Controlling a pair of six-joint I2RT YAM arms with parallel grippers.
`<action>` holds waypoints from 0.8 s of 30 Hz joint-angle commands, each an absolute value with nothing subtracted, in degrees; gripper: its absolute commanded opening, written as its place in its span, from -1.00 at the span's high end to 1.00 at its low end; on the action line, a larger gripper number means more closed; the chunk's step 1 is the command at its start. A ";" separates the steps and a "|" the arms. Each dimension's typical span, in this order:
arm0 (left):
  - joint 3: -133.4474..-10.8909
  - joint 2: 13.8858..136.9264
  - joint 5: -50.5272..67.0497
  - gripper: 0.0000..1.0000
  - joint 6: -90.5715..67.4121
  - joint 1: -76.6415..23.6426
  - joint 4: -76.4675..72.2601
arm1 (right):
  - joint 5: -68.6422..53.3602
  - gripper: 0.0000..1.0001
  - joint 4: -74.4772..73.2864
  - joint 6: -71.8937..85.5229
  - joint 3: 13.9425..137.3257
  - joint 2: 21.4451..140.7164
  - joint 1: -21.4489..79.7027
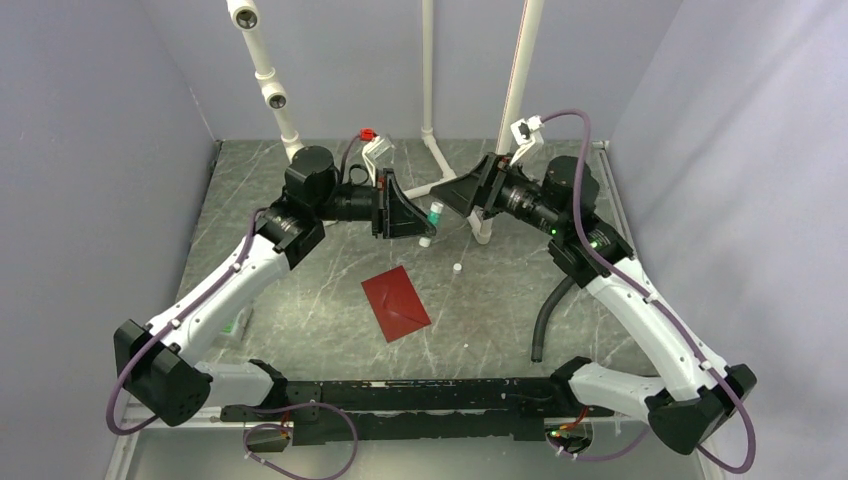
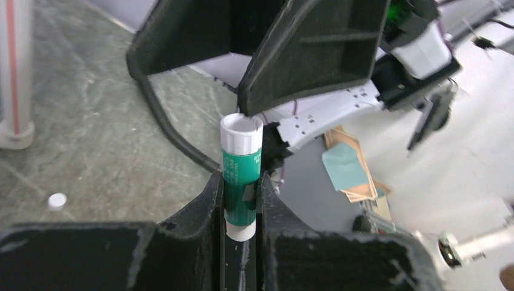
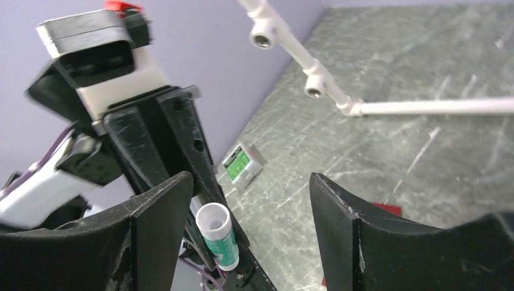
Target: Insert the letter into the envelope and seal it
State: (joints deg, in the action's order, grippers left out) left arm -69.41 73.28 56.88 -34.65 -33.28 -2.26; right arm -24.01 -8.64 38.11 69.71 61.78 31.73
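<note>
The dark red envelope lies flat on the table, in front of both grippers; a corner of the envelope shows in the right wrist view. The letter is out of view. My left gripper is shut on a green glue stick with white ends, held upright above the table, its bottom end uncapped. Facing it, my right gripper stands open with nothing between its fingers, just to the right of the glue stick. A small white cap lies loose on the table below them.
White pipe stands rise at the back of the table. A black hose lies on the right. A green-and-white card packet lies near the left wall. Purple walls close in both sides.
</note>
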 commanded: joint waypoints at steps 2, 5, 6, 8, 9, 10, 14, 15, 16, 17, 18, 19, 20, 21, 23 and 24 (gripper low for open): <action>-69.14 73.12 49.16 0.95 -31.34 -33.05 1.39 | -12.51 -0.39 -14.78 43.24 71.77 64.27 35.33; -69.34 74.39 49.69 0.95 -31.67 -33.05 2.04 | -13.55 -0.18 -13.37 44.38 70.67 64.07 35.60; -69.24 74.44 49.63 0.95 -31.87 -33.05 1.84 | -13.77 -0.10 -13.17 44.65 70.44 64.10 35.58; -68.99 74.45 49.85 0.95 -32.37 -33.05 1.03 | -14.69 0.09 -12.84 44.86 70.11 64.37 35.59; -68.99 74.51 50.14 0.95 -32.40 -33.05 0.79 | -14.84 0.21 -12.92 44.98 69.99 64.52 35.59; -69.02 74.59 50.69 0.95 -32.43 -33.04 0.76 | -15.31 0.27 -12.89 45.07 69.78 64.60 35.55; -68.98 74.64 50.76 0.95 -32.48 -33.02 1.69 | -17.62 0.01 -11.38 45.53 69.10 64.35 35.59; -68.77 74.48 50.65 0.95 -32.62 -33.04 1.55 | -18.08 -0.07 -11.34 45.57 69.15 64.40 35.55; -68.55 74.51 50.67 0.95 -32.83 -33.05 1.31 | -18.60 -0.14 -11.09 45.61 69.12 64.51 35.59; -68.46 74.45 50.75 0.95 -32.92 -33.02 1.18 | -19.56 -0.16 -10.77 45.54 69.02 64.71 35.55; -68.40 74.44 50.79 0.95 -33.14 -33.05 1.00 | -20.36 -0.17 -10.73 45.57 69.07 64.90 35.51; -68.43 74.44 50.72 0.95 -33.26 -33.05 0.97 | -20.94 -0.17 -10.44 45.72 68.97 65.14 35.50; -68.45 74.47 50.76 0.95 -33.30 -33.05 0.92 | -21.59 -0.12 -10.04 45.85 68.77 65.30 35.51; -68.43 74.40 50.86 0.95 -33.31 -33.02 0.82 | -21.96 -0.03 -9.95 45.81 68.74 65.38 35.46; -68.30 74.21 51.00 0.95 -33.55 -33.05 0.67 | -22.73 0.17 -10.01 45.52 68.94 65.64 35.51; -68.27 74.11 51.35 0.95 -33.53 -33.05 0.48 | -22.88 0.30 -9.99 45.15 68.99 65.66 35.51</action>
State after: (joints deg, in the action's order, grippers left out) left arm -68.64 74.87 50.52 -32.82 -33.06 2.83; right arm -20.12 -13.23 45.32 68.90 65.41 35.31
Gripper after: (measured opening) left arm 0.170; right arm 0.452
